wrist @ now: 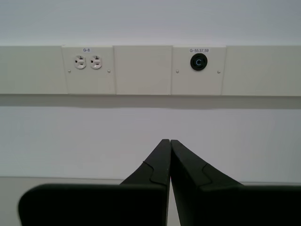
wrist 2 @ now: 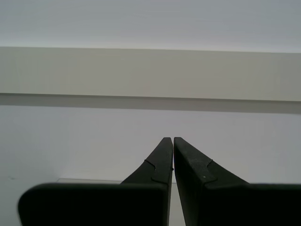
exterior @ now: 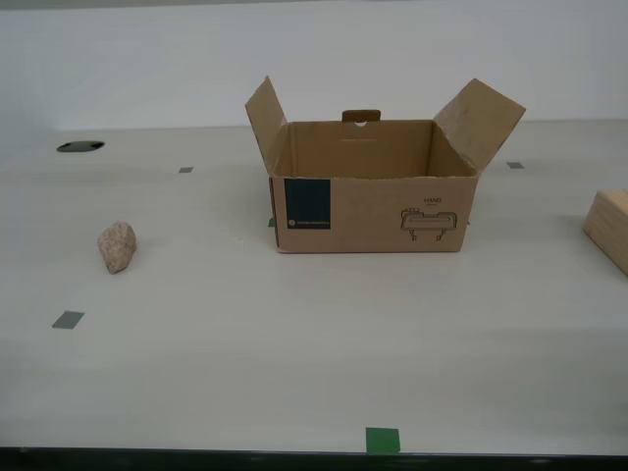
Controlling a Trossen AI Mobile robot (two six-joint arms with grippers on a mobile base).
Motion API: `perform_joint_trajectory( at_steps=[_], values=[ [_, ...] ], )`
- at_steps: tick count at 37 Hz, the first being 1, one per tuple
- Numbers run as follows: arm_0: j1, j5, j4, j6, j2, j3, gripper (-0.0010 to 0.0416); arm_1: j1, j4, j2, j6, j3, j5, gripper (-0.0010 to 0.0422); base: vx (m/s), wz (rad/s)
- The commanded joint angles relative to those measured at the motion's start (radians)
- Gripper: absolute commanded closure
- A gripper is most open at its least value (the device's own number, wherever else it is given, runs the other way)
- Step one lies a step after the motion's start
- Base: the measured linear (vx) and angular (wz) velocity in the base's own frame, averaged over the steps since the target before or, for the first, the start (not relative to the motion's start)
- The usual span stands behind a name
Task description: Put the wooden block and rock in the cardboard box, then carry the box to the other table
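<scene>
Cardboard box (exterior: 373, 211): flaps up, mid-bench (exterior: 294, 373).
Rock (exterior: 117, 246): toward exterior view's left.
Wooden block (exterior: 610, 228): exterior view's right edge.
First end effector (wrist: 170, 141): tips together.
Second end effector (wrist 2: 173, 139): tips together.

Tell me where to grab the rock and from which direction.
Grip the rock across its narrow middle, coming straight down from above. It stands alone on the table, taller than wide, with free space on both sides for the fingers. Both grippers are shut now, so open first.

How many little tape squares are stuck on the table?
5 show: green tape square at the near edge, grey tape square near the rock, two small far ones, one peeking beside the cardboard box, which may hide more.
</scene>
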Motion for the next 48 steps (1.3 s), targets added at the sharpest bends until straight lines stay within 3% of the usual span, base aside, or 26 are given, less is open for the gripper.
perform_joint_trajectory(
  at_steps=[1,48],
  values=[
    [0.001,0.001,0.002,0.001,0.000,0.001,0.0405,0.000,0.005,0.000,0.002,0.001,0.000,0.0412,0.000,0.000],
    [0.001,0.001,0.003,0.001,0.000,0.001,0.0406,0.000,0.005,0.000,0.001,0.001,0.000,0.0412,0.000,0.000]
  ],
)
